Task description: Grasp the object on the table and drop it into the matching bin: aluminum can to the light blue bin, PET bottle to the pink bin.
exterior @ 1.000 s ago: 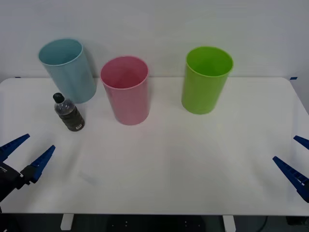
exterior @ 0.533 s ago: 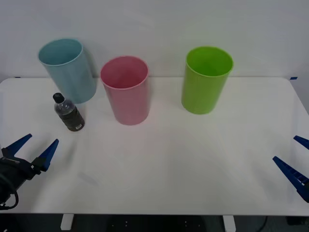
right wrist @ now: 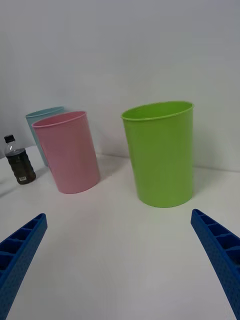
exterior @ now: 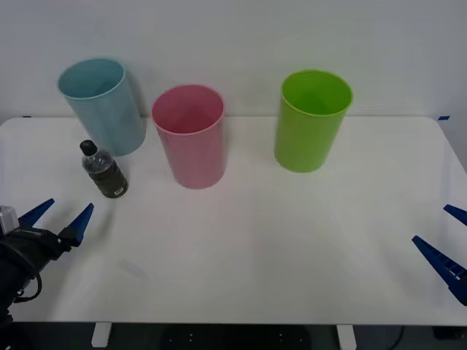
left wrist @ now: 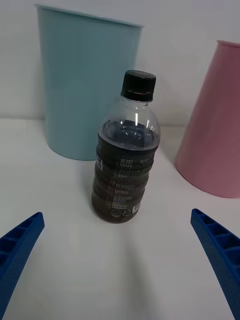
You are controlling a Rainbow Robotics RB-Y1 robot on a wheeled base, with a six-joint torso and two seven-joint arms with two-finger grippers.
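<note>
A small clear PET bottle (exterior: 104, 171) (left wrist: 125, 160) (right wrist: 19, 161) with a black cap and dark lower body stands upright on the white table (exterior: 277, 240), in front of the light blue bin (exterior: 102, 106) (left wrist: 85, 85) (right wrist: 40, 120) and left of the pink bin (exterior: 191, 135) (left wrist: 212, 130) (right wrist: 67, 150). My left gripper (exterior: 62, 217) is open at the table's near left, a short way in front of the bottle and aimed at it; its blue fingers (left wrist: 20, 245) frame the bottle. Open too, my right gripper (exterior: 446, 244) idles at the near right edge.
A lime green bin (exterior: 312, 119) (right wrist: 160, 152) stands at the back, right of the pink bin. The three bins line the table's far side against a white wall. The table's middle and front are bare.
My left gripper has advanced forward and slightly right toward the bottle, staying open. The bottle, bins and right gripper have not moved.
</note>
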